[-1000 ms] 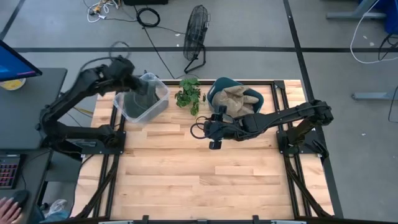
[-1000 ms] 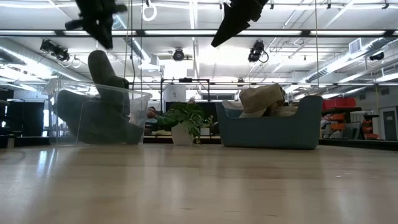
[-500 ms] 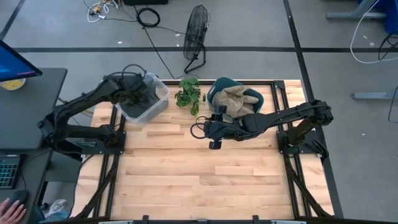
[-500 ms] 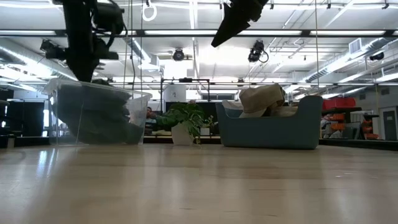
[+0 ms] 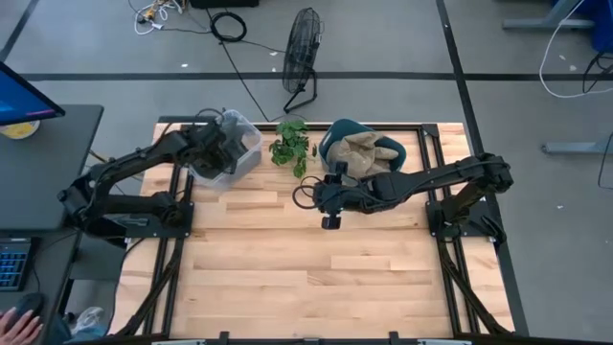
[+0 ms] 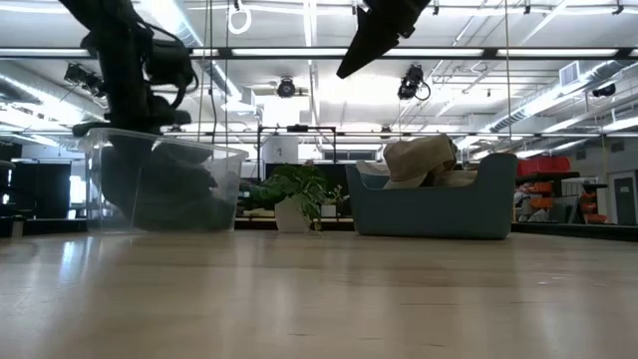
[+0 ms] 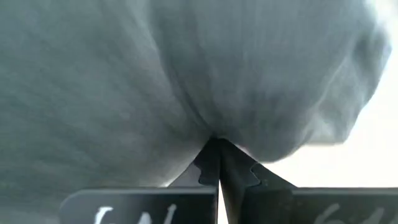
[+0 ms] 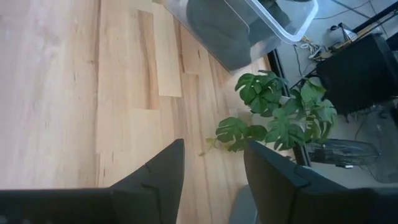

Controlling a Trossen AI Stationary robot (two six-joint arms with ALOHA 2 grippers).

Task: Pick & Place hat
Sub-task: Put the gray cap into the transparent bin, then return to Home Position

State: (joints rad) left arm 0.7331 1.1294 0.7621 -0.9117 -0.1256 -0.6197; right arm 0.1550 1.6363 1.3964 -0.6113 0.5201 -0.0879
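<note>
A dark grey hat (image 6: 164,189) lies inside a clear plastic bin (image 5: 226,161) at the table's far left. My left gripper (image 5: 220,149) reaches down into that bin and is shut and presses on the hat's cloth (image 7: 186,74), which fills the left wrist view. A tan hat (image 5: 362,149) rests in a teal tub (image 6: 431,211) at the far middle of the table. My right gripper (image 5: 329,213) hangs open above the table's middle, well clear of the wood (image 8: 211,180), near the tub and touching nothing. My left gripper pushes on the grey hat (image 7: 217,134) with the tips of its two shut, empty fingers (image 7: 211,165). It comes from above, pointing down into the bin. The hat's cloth bulges around the fingertips, and its bulk lies on the bin's floor (image 6: 169,214).
A small potted plant (image 5: 290,146) stands between the bin and the teal tub (image 5: 335,134). The near half of the wooden table (image 5: 306,278) holds nothing. A floor fan (image 5: 302,53) stands beyond the far edge. A desk with a screen (image 5: 29,105) is at the left.
My left gripper has gone down into the bin and a little toward the table's right, now shut and pressing on the grey hat. The hat, which stood up above the bin's rim, now lies low inside it.
</note>
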